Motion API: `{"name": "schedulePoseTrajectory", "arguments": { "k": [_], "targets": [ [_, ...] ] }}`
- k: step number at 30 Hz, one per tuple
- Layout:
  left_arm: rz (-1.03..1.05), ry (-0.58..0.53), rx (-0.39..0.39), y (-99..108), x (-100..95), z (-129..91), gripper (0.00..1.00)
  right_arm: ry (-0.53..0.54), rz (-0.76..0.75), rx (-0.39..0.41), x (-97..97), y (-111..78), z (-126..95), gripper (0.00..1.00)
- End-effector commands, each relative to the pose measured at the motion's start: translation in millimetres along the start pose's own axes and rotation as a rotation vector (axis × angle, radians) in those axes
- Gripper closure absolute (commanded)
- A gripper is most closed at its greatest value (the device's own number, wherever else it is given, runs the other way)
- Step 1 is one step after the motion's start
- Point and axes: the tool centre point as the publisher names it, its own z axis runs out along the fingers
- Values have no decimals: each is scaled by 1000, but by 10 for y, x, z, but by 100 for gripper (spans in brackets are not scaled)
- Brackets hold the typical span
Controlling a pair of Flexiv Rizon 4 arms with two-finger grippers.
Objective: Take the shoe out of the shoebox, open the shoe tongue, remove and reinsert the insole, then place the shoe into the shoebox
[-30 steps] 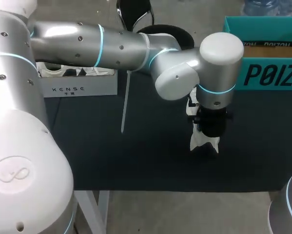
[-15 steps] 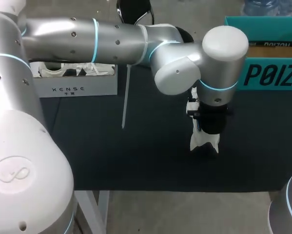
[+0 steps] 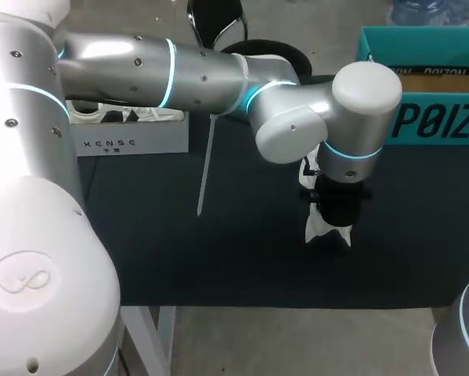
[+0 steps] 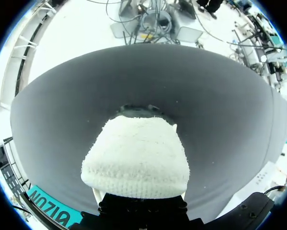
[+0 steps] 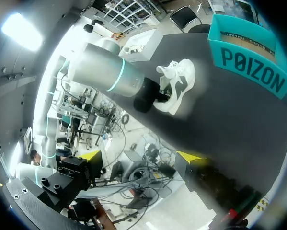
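The white knit shoe (image 3: 319, 229) was found on the black bench (image 3: 242, 258), outside and near the teal shoebox (image 3: 438, 121), with the left gripper (image 3: 333, 213) set down onto it from above, grip state not determinable, while the right gripper (image 5: 139, 157) was seen released, well apart from the shoe.

Shoe (image 3: 326, 229): white knit sneaker, dark side panels, out of box, on dark tabletop at 5 o'clock of table centre. Mostly hidden in head view; pose unclear. Shoebox (image 3: 438, 117): teal, lid off, upright, at 2 o'clock from shoe, apart.
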Motion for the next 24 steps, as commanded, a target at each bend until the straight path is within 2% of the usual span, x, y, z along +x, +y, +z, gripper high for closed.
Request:
{"name": "schedulePoseTrajectory", "arguments": {
  "k": [1, 6, 10, 14, 20, 22, 23, 24],
  "targets": [
    [-10, -18, -25, 90, 46, -106, 100, -2, 1, 2, -4, -1, 6, 0],
    [-16, -24, -84, 234, 120, -409, 100, -2, 1, 2, -4, -1, 6, 0],
    [-19, -28, -118, 360, 170, -540, 100, -2, 1, 2, -4, -1, 6, 0],
    [-25, -36, -134, 472, 166, -555, 100, -2, 1, 2, -4, -1, 6, 0],
    [-14, -38, -168, 530, 91, -482, 100, -2, 1, 2, -4, -1, 6, 0],
    [-18, -28, -172, 545, 84, -445, 55, -2, 1, 2, -4, -1, 6, 0],
    [-21, -27, -171, 547, 85, -434, 0, -2, 1, 2, -4, -1, 6, 0],
    [-22, -26, -170, 546, 87, -428, 0, -2, 1, 2, -4, -1, 6, 0]
  ]
}}
